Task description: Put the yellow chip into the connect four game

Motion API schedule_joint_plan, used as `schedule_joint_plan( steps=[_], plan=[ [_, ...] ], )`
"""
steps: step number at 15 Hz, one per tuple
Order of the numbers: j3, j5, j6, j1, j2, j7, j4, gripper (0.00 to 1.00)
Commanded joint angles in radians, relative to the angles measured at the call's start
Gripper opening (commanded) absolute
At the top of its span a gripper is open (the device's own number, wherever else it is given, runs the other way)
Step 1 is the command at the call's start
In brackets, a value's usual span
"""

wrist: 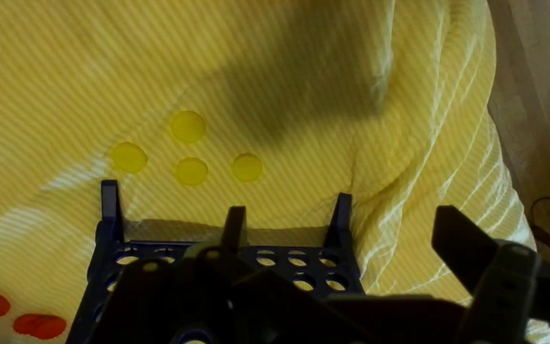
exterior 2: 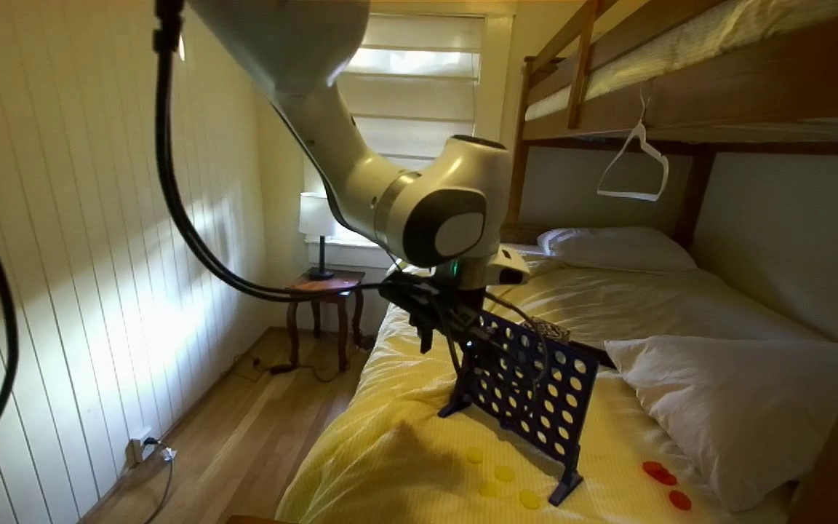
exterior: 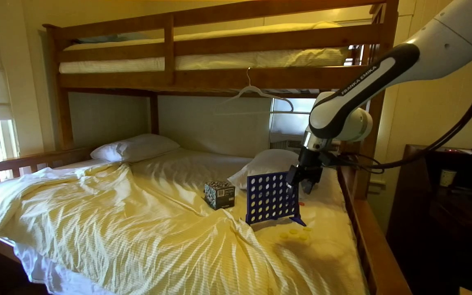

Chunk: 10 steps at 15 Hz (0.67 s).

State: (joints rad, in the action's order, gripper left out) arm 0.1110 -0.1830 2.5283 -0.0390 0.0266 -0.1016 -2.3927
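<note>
The connect four game (exterior: 271,197) is a dark blue upright grid board standing on the bed, also in an exterior view (exterior 2: 535,393) and, from above, in the wrist view (wrist: 314,273). Several yellow chips lie flat on the yellow blanket beside the board's foot. One yellow chip (wrist: 188,126) lies farthest from the board in the wrist view; others show in both exterior views (exterior: 293,232) (exterior 2: 503,474). My gripper (wrist: 342,210) is open with nothing between its fingers. It hangs near the board's upper edge in an exterior view (exterior: 300,186); whether they touch cannot be told.
Red chips (exterior 2: 657,471) lie on the board's other side, near a white pillow (exterior 2: 739,407). A small dark box (exterior: 219,194) stands on the bed beside the board. A white hanger (exterior: 252,89) hangs from the upper bunk. A wooden rail (exterior: 377,250) runs along the bed's side.
</note>
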Motion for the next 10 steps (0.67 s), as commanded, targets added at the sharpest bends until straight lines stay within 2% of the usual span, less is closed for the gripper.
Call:
schedule_joint_plan(
  steps=[1, 6, 7, 8, 10],
  plan=[
    [-0.008, -0.079, 0.077, -0.02, -0.104, -0.046, 0.035, 1.0],
    [-0.026, -0.099, 0.113, -0.058, -0.215, -0.076, 0.094, 1.0],
    [-0.038, -0.131, 0.092, -0.071, -0.218, -0.103, 0.106, 1.0],
    [-0.027, -0.063, 0.101, -0.058, -0.179, -0.041, 0.061, 1.0],
    [-0.036, -0.084, 0.101, -0.07, -0.203, -0.062, 0.081, 1.0]
  ],
)
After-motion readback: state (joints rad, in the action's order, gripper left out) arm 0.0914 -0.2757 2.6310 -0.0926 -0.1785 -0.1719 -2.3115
